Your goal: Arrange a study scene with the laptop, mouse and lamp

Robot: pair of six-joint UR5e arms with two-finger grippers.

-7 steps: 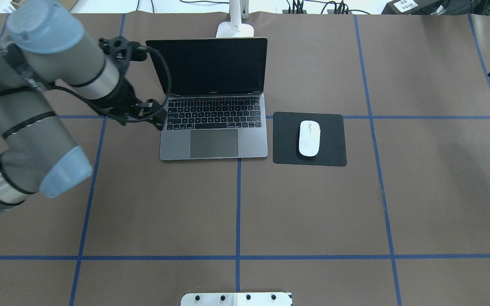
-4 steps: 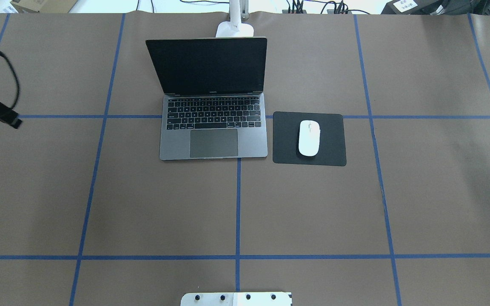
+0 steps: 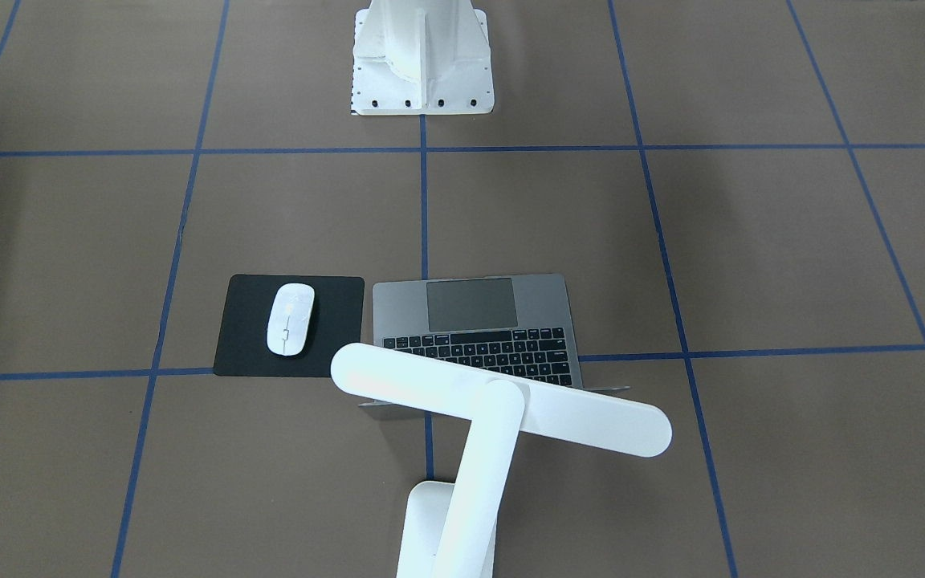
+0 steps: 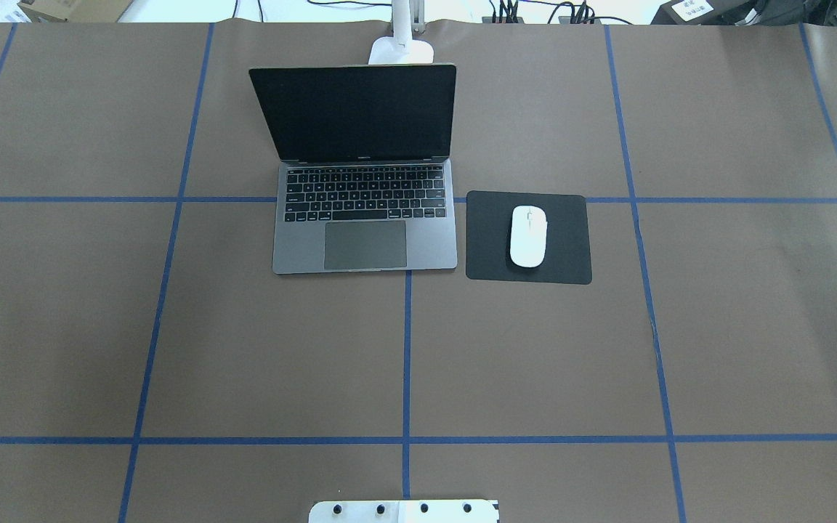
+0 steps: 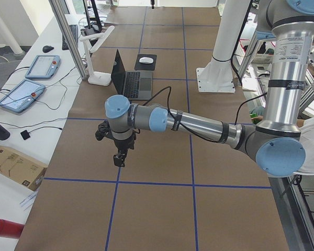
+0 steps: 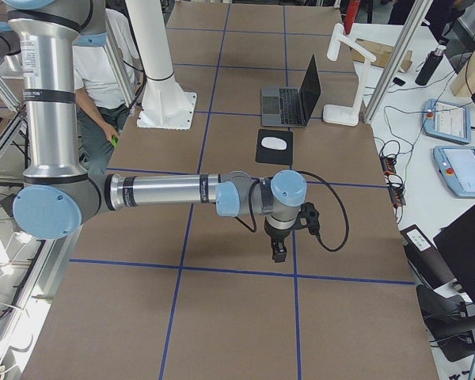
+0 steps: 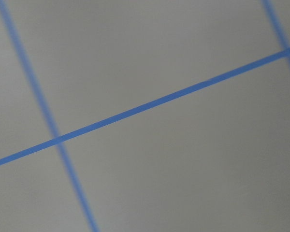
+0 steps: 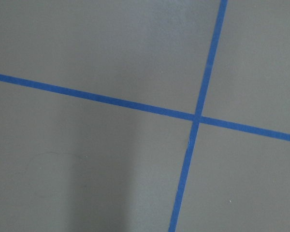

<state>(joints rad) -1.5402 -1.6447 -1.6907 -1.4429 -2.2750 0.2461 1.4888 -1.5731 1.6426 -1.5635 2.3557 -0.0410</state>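
Note:
The open grey laptop [image 4: 365, 240] stands at the table's far middle, its dark screen up. To its right a white mouse [image 4: 528, 235] lies on a black mat [image 4: 567, 247]. Behind the laptop stands the white lamp [image 4: 402, 51], and the front view shows its long bar head [image 3: 591, 417] over the laptop's [image 3: 470, 321] back edge. My left gripper [image 5: 118, 159] hangs over bare table far to the laptop's left. My right gripper [image 6: 279, 253] hangs far to the mouse's [image 6: 275, 143] right. Both show only in side views, so I cannot tell whether they are open or shut.
The white bolted pedestal [image 3: 422, 56] stands at the robot's side of the table. Blue tape lines grid the brown table [image 4: 535, 363]. A person [image 6: 95, 79] sits behind the pedestal. Control tablets [image 5: 26, 91] and cables lie on the side bench.
My left arm has swung away from the laptop's left side and left the overhead view. The right gripper's tip at that view's right edge is gone too. Laptop, mouse and lamp have not moved.

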